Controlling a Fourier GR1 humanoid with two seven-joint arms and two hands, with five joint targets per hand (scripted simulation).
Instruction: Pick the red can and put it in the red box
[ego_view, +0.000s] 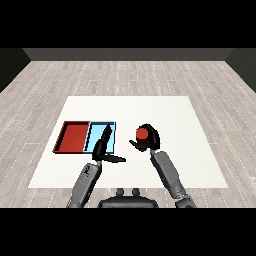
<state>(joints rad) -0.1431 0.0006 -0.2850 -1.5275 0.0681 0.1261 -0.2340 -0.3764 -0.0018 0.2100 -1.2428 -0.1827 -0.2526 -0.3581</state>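
The red can (142, 134) sits upright in my right hand (150, 140), whose fingers and thumb curl round it, right of the trays over the white table (165, 115). The red tray (72, 137) lies at the left with the light blue tray (112, 129) touching its right side; both hold nothing that I can see. My left hand (102, 149) hovers over the blue tray's front half with straight fingers pointing forward and the thumb sticking out to the right.
Grey plank floor surrounds the table. My left forearm (86, 182) and right forearm (169, 174) rise from the near table edge. My left hand stands between the can and the red tray.
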